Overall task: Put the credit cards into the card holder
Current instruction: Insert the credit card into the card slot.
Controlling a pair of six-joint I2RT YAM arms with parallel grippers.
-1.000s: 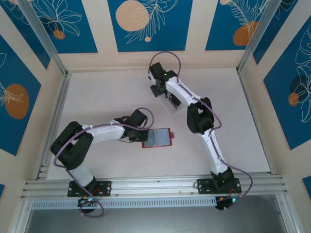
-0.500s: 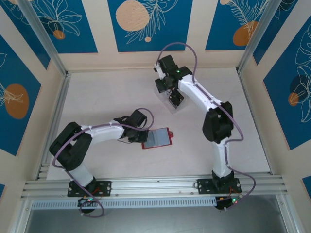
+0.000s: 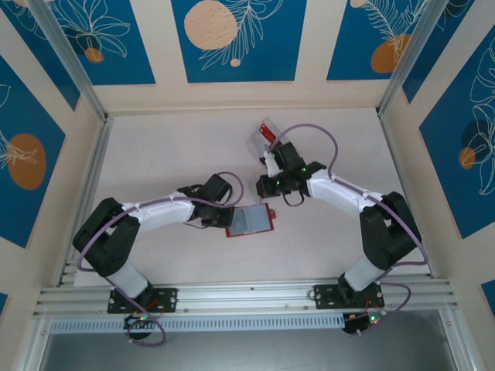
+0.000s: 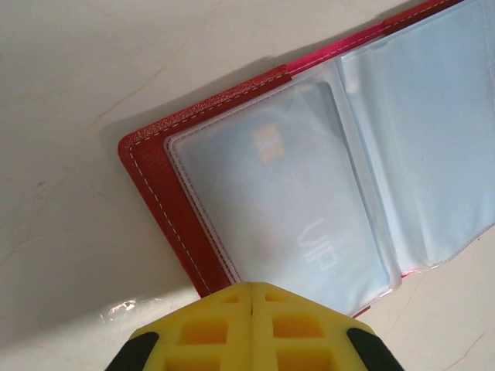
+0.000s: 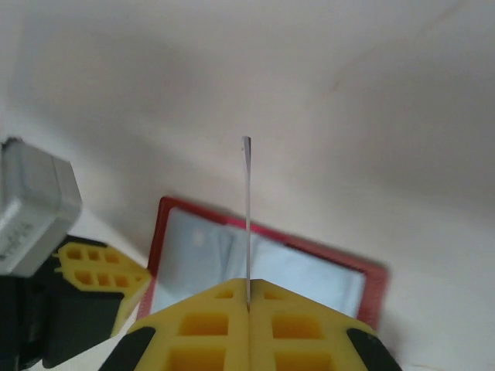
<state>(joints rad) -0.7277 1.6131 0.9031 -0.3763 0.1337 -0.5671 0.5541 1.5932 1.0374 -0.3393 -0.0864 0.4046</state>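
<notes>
**Red card holder (image 3: 251, 220) open, one card in my right jaws**

It lies spread flat mid-table, grey pockets up, with the snap tab on its right edge. My left gripper (image 4: 251, 292) is closed, pads together at the holder's left edge. My right gripper (image 5: 247, 297) is clamped on a credit card (image 5: 247, 201), seen edge-on above the holder's far edge. Further off stands a clear tray (image 3: 259, 143) with a red card (image 3: 268, 131) in it. Bare table (image 3: 162, 154) lies open to the left and near.
</notes>
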